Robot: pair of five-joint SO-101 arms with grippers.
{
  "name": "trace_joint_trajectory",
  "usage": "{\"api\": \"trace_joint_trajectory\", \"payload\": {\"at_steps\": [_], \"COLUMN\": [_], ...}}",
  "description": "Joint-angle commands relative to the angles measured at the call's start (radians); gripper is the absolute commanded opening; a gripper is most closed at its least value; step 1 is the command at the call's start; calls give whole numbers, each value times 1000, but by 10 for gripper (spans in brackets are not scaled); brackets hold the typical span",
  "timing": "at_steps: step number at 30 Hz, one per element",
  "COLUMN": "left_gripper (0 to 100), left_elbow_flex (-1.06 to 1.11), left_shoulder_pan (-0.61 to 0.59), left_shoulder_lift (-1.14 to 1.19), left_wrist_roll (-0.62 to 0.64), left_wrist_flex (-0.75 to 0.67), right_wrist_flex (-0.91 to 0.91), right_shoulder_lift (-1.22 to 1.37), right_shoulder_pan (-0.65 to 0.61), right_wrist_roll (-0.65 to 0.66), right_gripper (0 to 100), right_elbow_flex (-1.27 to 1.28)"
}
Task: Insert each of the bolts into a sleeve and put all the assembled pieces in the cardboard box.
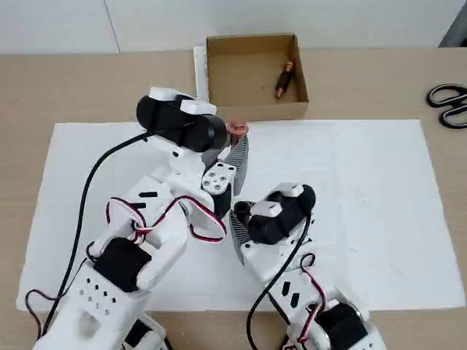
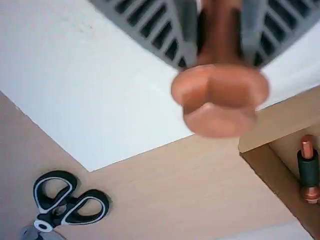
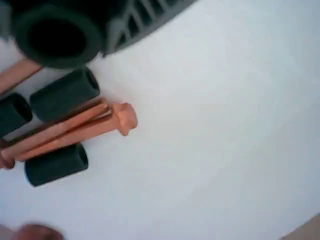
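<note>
The right tool (image 3: pixel 65 25) holds a sleeve (image 3: pixel 55 37) tight. Loose bolts (image 3: pixel 75 127) and sleeves (image 3: pixel 62 95) lie together on the white sheet (image 1: pixel 350 204). The left tool (image 2: pixel 220 30) grips a bolt (image 2: pixel 220 95) near the cardboard box (image 1: pixel 255 111). One finished piece (image 1: pixel 284 79) lies inside it.

Overhead, close left wrist: common cardboard box (image 1: pixel 255 111)

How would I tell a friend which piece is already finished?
Find the open cardboard box beyond the white sheet. Near its right wall lies one copper bolt with a black sleeve around its shaft, the only piece in the box.
</note>
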Motion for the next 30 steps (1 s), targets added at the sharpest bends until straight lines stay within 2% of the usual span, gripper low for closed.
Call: {"api": "trace_joint_trajectory", "payload": {"at_steps": [1, 12, 15, 23, 30], "left_gripper": [6, 6, 6, 6, 6], "left_elbow_flex": [-8, -12, -2, 134, 232], "left_shoulder_pan": [5, 21, 20, 18, 15], "left_shoulder_lift": [-25, -31, -77, -229, -270], "left_wrist_roll": [9, 114, 163, 183, 233], "left_wrist_flex": [-26, 58, 78, 74, -63], "right_wrist_flex": [-27, -30, -51, -59, -59], "right_shoulder_lift": [-10, -10, -10, -10, -10], "right_shoulder_pan": [-8, -4, -4, 36, 39], "right_wrist_roll": [34, 34, 32, 31, -54], "right_gripper": [4, 4, 4, 4, 4], "right_elbow_flex": [-8, -12, -9, -8, -8]}}
